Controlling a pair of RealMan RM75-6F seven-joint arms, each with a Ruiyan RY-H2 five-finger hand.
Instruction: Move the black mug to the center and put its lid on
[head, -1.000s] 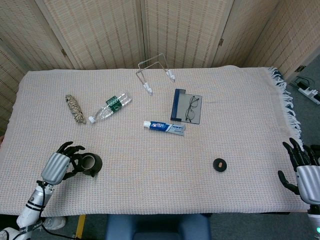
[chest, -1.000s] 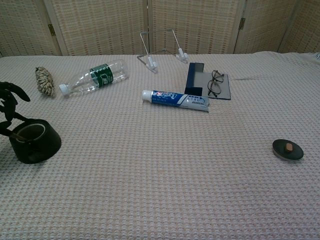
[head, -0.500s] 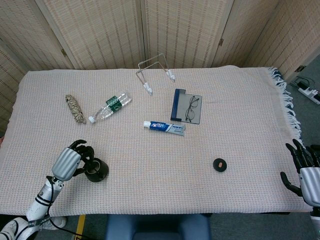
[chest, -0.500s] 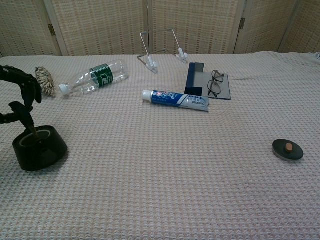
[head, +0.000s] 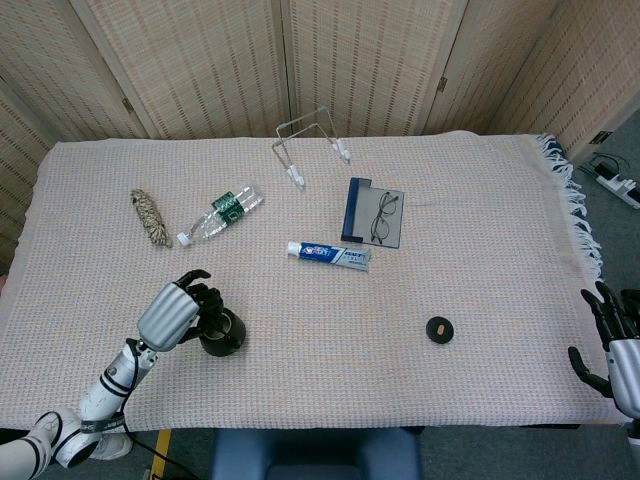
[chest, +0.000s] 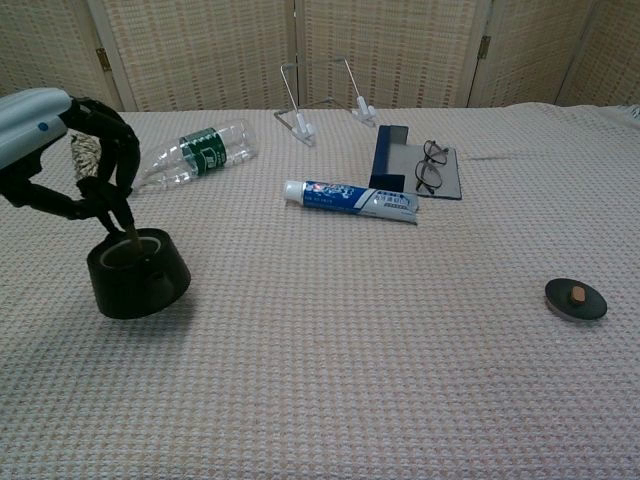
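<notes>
1. Though the toothpaste tube (head: 329, 254) and the green-labelled water bottle (head: 221, 216) carry print, none of it is legible.
2. Only the head view shows the right hand (head: 612, 338), empty with fingers spread, off the worktop's (head: 480, 200) near right corner.
3. The left hand (chest: 75, 165) arches over the black mug (chest: 138, 273), fingertips pinching its rim, at the near left.
4. The lid (chest: 576, 299) lies well apart, near right.

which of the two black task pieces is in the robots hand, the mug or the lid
The black mug: the left hand grips its rim near the table's left front. The lid lies alone on the cloth at the right, untouched.
</notes>
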